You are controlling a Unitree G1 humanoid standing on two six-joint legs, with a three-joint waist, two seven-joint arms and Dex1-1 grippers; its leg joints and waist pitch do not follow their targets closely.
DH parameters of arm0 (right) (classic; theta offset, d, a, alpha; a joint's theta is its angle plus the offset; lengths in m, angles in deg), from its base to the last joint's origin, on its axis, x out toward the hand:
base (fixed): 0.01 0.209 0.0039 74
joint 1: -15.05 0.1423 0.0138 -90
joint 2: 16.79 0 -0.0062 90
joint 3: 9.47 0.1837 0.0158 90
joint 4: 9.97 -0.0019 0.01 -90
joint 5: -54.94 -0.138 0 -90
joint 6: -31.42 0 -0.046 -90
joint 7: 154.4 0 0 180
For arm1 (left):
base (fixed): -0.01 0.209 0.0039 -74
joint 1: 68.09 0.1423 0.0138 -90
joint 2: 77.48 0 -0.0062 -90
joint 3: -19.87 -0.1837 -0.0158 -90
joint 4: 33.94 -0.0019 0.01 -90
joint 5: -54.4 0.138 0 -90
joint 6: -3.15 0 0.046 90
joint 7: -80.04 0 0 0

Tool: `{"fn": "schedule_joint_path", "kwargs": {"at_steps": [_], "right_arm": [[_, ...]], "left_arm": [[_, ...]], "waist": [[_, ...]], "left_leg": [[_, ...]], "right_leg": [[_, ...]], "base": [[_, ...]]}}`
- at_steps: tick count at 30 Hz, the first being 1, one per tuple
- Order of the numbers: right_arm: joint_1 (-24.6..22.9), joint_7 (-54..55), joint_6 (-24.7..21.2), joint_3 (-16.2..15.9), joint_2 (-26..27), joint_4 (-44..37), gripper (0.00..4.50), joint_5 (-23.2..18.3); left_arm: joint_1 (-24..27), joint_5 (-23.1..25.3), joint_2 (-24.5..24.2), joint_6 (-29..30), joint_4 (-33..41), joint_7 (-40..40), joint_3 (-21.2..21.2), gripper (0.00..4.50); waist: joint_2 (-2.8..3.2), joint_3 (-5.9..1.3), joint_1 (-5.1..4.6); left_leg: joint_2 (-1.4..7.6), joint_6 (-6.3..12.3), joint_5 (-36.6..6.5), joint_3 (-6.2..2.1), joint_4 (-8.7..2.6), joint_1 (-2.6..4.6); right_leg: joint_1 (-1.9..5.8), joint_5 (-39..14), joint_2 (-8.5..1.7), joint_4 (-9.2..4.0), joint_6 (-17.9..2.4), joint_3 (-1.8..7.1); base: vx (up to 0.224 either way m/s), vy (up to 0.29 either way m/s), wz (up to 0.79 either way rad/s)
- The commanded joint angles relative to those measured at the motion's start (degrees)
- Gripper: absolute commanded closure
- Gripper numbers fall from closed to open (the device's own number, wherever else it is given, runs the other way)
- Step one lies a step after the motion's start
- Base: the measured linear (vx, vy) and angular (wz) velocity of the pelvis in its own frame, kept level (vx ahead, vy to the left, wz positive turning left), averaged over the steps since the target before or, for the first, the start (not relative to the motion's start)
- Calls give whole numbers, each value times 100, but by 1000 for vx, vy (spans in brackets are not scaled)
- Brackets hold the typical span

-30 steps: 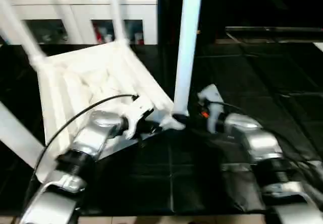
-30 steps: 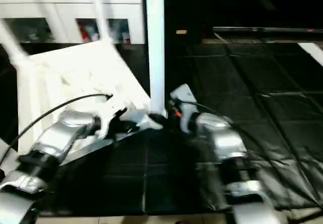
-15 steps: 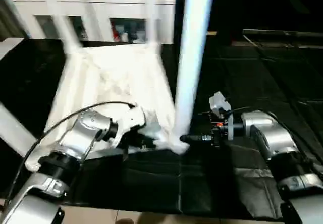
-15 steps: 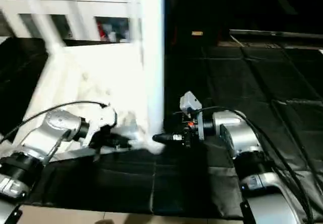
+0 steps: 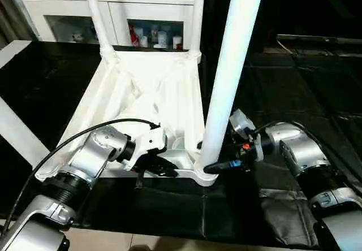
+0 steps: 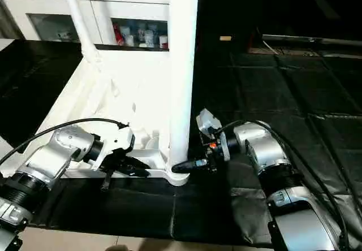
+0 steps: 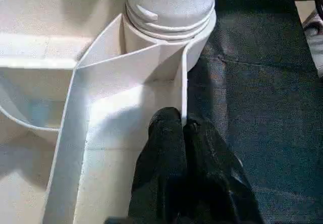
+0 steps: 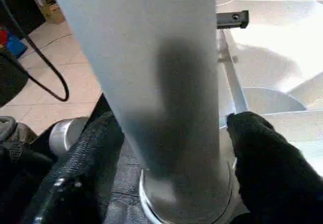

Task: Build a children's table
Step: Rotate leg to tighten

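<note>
The white table top [image 5: 153, 87] lies upside down on the black mat, ribs facing up. A tall white leg [image 5: 232, 70] stands in its near right corner socket [image 7: 169, 12]. My right gripper [image 5: 218, 165] is closing on this leg just above the socket, one black finger [image 8: 267, 158] on each side of the tube [image 8: 151, 82]. My left gripper [image 5: 164, 169] is shut on the top's near rim wall [image 7: 184, 82], just left of that socket. Two more legs [image 5: 97, 13] [image 5: 196, 13] stand in the far corners. A fourth white tube [image 5: 20, 135] crosses the left edge.
A white cabinet with glass doors [image 5: 141, 8] stands right behind the table top. The black mat [image 5: 169, 211] covers the floor around it, wrinkled at the near right. Pale floor [image 5: 141, 242] shows at the near edge. A black cable [image 5: 85, 135] loops over my left forearm.
The head camera has shifted and turned to the left. My right gripper has turned about the leg's base and is closing on it. My left gripper stays on the rim.
</note>
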Motion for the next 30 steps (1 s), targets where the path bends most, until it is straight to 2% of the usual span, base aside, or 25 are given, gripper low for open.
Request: {"fn": "schedule_joint_path", "kwargs": {"at_steps": [1, 5, 6, 7, 9, 12, 14, 16, 17, 18, 19, 20, 21, 22, 24, 25, 26, 27, 30], "right_arm": [[124, -83, -32, -156, -69, 10, 155, -120], [105, -83, -91, -241, -78, -4, 176, -208], [99, -83, -106, -251, -74, -16, 199, -219], [84, -83, -124, -261, -63, -40, 210, -231], [51, -83, -177, -270, -52, -95, 224, -259], [-44, 11, -321, -91, 53, -196, 234, -199], [-49, 87, -356, -89, 61, -205, 237, -186], [-191, 901, -452, -149, 180, -398, 239, 44], [-266, 1345, -547, -131, 300, -513, 240, 108], [-287, 1571, -609, -100, 377, -545, 242, 120], [-314, 2229, -820, 6, 627, -591, 242, 150], [-317, 2441, -897, 40, 719, -601, 245, 162], [-316, 2743, -995, 84, 854, -607, 247, 185], [-307, 3195, -1125, 161, 1058, -607, 248, 236], [-289, 3658, -1233, 253, 1280, -583, 249, 303], [-255, 4109, -1272, 327, 1508, -503, 250, 373], [-252, 4148, -1275, 333, 1528, -495, 251, 379], [-214, 4539, -1265, 391, 1713, -418, 251, 433], [-154, 5457, -1329, 510, 2125, -346, 251, 554]], "left_arm": [[-32, -82, -21, -111, 206, -271, -107, 450], [-26, -83, -30, -105, 194, -269, -105, 450], [-27, -83, -31, -103, 189, -268, -104, 450], [-31, -82, -33, -100, 178, -266, -103, 450], [-41, -85, -24, -67, 158, -251, -96, 450], [-82, -51, 29, 181, 110, -76, -63, 450], [-93, -39, 37, 217, 101, -45, -59, 450], [-219, -67, 230, 635, 13, 368, 115, 450], [-287, -91, 356, 797, -33, 606, 218, 450], [-319, -104, 419, 872, -52, 713, 263, 450], [-413, -120, 608, 1066, -116, 1033, 374, 450], [-447, -113, 679, 1104, -150, 1164, 410, 450], [-501, -96, 791, 1160, -211, 1379, 467, 450], [-575, -79, 967, 1247, -309, 1695, 546, 450], [-623, -66, 1134, 1334, -375, 1984, 610, 450], [-656, -46, 1304, 1425, -411, 2283, 667, 450], [-659, -44, 1319, 1433, -414, 2310, 671, 450], [-685, -18, 1474, 1494, -441, 2608, 732, 450], [-759, 62, 1843, 1655, -492, 3254, 873, 450]], "waist": [[-59, -453, -36], [-54, -451, -34], [-54, -450, -35], [-30, -451, -35], [-27, -450, -34], [-17, -451, -39], [-31, -443, -37], [-14, -426, -54], [-8, -414, -54], [-14, -409, -60], [-34, -402, -82], [-34, -402, -82], [-30, -377, -150], [-46, -386, -216], [-44, -391, -294], [-30, -385, -351], [-33, -387, -371], [-17, -398, -383], [-21, -392, -425]], "left_leg": [[1, 433, -700, 127, -365, -39], [3, 428, -730, 128, -367, -36], [3, 424, -746, 128, -367, -35], [3, 411, -759, 125, -366, -37], [4, 398, -778, 124, -369, -33], [1, 364, -837, 126, -367, -33], [-2, 346, -891, 123, -373, -30], [0, 303, -915, 125, -385, -33], [-16, 223, -907, 122, -382, -19], [-26, 195, -956, 119, -390, -15], [-47, 145, -1038, 114, -399, -16], [-47, 145, -1038, 114, -399, -16], [-89, 27, -1173, 96, -416, -36], [-108, -11, -1215, 87, -412, -39], [-118, 18, -1230, 81, -409, -35], [-125, 49, -1197, 87, -404, -63], [-137, 64, -1236, 84, -403, -38], [-136, 67, -1234, 84, -395, -27], [-147, 121, -1247, 102, -388, 1]], "right_leg": [[391, -1402, -240, -309, -1256, 240], [389, -1460, -242, -318, -1238, 240], [384, -1472, -238, -317, -1234, 240], [387, -1474, -239, -320, -1235, 240], [385, -1462, -235, -321, -1231, 239], [388, -1459, -232, -322, -1241, 241], [388, -1573, -234, -337, -1209, 235], [387, -1658, -225, -351, -1157, 243], [378, -1728, -220, -361, -1100, 245], [378, -1848, -222, -374, -1058, 239], [392, -2165, -230, -406, -926, 225], [392, -2165, -230, -406, -926, 225], [410, -2670, -226, -463, -661, 196], [418, -2869, -229, -489, -523, 178], [405, -2951, -230, -527, -459, 162], [406, -2868, -218, -528, -461, 169], [391, -2925, -209, -548, -442, 149], [385, -2890, -213, -539, -459, 152], [357, -2862, -194, -564, -500, 149]], "base": [[0, 0, 0], [0, 0, 0], [0, 0, 0], [0, 0, 0], [0, 0, 0], [0, 0, 0], [0, 0, 0], [0, 0, 0], [0, 0, 0], [0, 0, 0], [0, 0, 0], [0, 0, 0], [0, 0, 0], [0, 0, 0], [0, 0, 0], [0, 0, 0], [0, 0, 0], [0, 0, 0], [0, 0, 0]]}}
